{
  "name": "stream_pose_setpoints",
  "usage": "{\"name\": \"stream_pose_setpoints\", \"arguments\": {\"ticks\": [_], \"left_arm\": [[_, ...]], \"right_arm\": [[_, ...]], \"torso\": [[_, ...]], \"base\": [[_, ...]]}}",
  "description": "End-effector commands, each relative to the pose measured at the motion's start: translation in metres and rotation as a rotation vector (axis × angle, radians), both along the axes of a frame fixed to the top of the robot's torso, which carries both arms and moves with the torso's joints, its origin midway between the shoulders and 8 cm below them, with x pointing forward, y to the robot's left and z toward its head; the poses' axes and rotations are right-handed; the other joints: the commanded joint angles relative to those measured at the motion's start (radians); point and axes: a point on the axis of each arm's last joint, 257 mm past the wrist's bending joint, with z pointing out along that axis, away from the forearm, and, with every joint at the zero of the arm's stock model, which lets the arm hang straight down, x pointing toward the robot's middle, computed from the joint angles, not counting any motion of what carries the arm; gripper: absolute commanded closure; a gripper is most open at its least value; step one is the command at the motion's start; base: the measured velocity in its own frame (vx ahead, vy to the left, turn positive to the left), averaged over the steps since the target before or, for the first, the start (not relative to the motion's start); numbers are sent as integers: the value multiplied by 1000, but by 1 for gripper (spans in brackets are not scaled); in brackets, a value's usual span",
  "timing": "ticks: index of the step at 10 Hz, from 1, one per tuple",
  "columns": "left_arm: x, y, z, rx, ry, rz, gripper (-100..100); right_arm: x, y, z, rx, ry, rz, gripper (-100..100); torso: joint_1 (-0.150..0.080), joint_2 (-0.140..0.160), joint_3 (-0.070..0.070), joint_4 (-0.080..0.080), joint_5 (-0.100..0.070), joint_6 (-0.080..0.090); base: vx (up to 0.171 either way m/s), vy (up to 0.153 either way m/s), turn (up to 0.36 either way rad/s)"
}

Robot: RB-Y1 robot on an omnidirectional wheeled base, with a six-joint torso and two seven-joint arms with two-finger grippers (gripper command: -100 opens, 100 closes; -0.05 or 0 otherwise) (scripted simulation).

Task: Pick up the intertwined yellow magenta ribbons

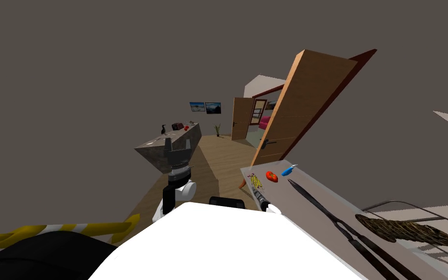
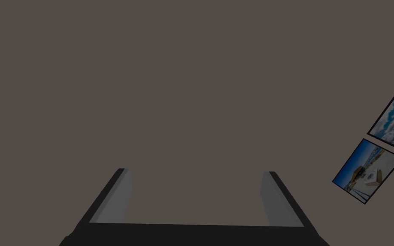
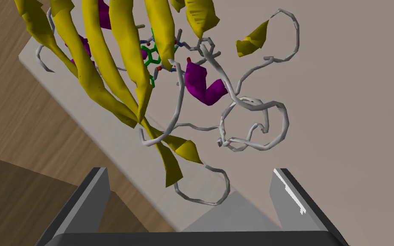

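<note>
right gripper (image 3: pixel 189 173) is open, fingers spread wide, nothing held. the ribbons (image 3: pixel 125 64) lie on the pale grey table (image 3: pixel 341 106) straight ahead of it, at the table's corner, with the wood floor (image 3: pixel 16 128) just past the edge. the main yellow bundle sits beyond the fingertips, off toward the finger that hangs over the table's edge. the magenta twist and thin grey loops sit nearer the middle. the lowest yellow tip and one grey loop reach into the gap between the two fingers. we see neither finger touching them. we can't tell how high the gripper is above the table.

the right wrist view gives the detail: yellow strands, magenta pieces, grey loops and a small green bit inside the tangle.

the head view gives the layout. there the ribbons are a small yellow streak at the table's far end, with our right arm's tip just short of them. a red tomato (image 1: pixel 271 176) is just beside the ribbons and a blue item (image 1: pixel 288 170) is near that. a long dark two-pronged tool (image 1: pixel 335 218) and a brown woven piece (image 1: pixel 403 231) lie elsewhere on the same table. an open wooden door (image 1: pixel 305 107) stands behind the table.

left gripper (image 1: pixel 178 142) is raised on our left, well apart from the table. the left wrist view shows its fingers apart and empty.
</note>
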Motion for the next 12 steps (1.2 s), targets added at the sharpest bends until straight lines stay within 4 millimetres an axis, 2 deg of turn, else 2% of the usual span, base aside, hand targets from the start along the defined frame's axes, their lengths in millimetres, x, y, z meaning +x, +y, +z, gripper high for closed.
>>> {"name": "stream_pose_setpoints", "arguments": {"ticks": [1,2,3,4,6,7,9,10,12], "left_arm": [[0,0,0,0,0,0,0],[0,0,0,0,0,0,0],[0,0,0,0,0,0,0],[0,0,0,0,0,0,0],[0,0,0,0,0,0,0],[0,0,0,0,0,0,0],[0,0,0,0,0,0,0],[0,0,0,0,0,0,0],[0,0,0,0,0,0,0]], "right_arm": [[0,0,0,0,0,0,0],[-4,10,-5,18,9,-32,-100],[-5,5,-5,2,11,-46,-100],[-9,17,-9,31,18,-68,-100],[-10,10,-9,4,20,-92,-100],[-14,23,-13,28,26,-113,-100],[-15,15,-12,5,26,-138,-100],[-20,28,-16,29,30,-165,-100],[-21,21,-15,5,30,-184,-100]], "torso": [[0,0,0,0,0,0],[1,1,1,0,0,0],[-1,2,1,1,0,-1],[-3,3,2,1,0,0],[-5,4,3,1,-1,0],[-2,3,2,1,0,0],[-3,3,2,1,-1,0],[-1,2,1,1,0,0],[-4,0,1,1,-4,-3]], "base": [[5,-5,1],[2,-61,352],[-5,-78,164],[-34,-115,247],[-18,-79,76],[-7,-70,289],[-10,-63,86],[-20,-64,288],[-16,-62,84]]}}
